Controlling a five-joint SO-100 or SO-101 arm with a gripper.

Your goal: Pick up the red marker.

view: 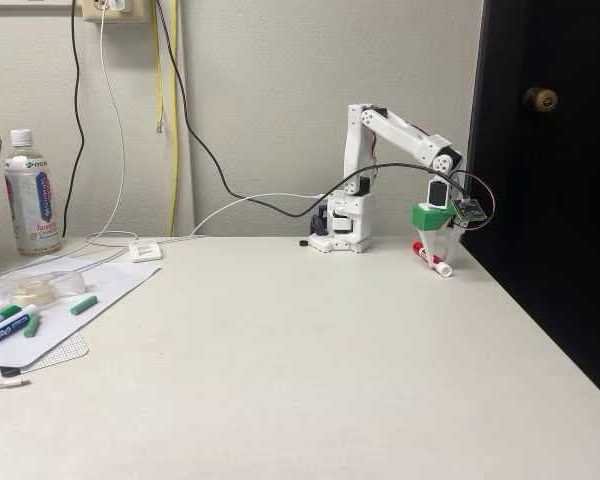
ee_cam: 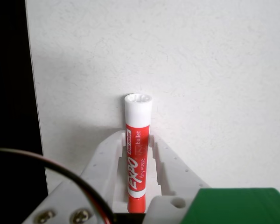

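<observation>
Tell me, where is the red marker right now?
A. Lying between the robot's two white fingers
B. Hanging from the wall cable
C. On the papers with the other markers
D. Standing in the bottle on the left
A: in the wrist view the red marker lies between the white fingers of the gripper, and the fixed view shows it in the gripper's fingers at the table surface.

"expo" on the red marker [ee_cam: 137, 161]
</observation>
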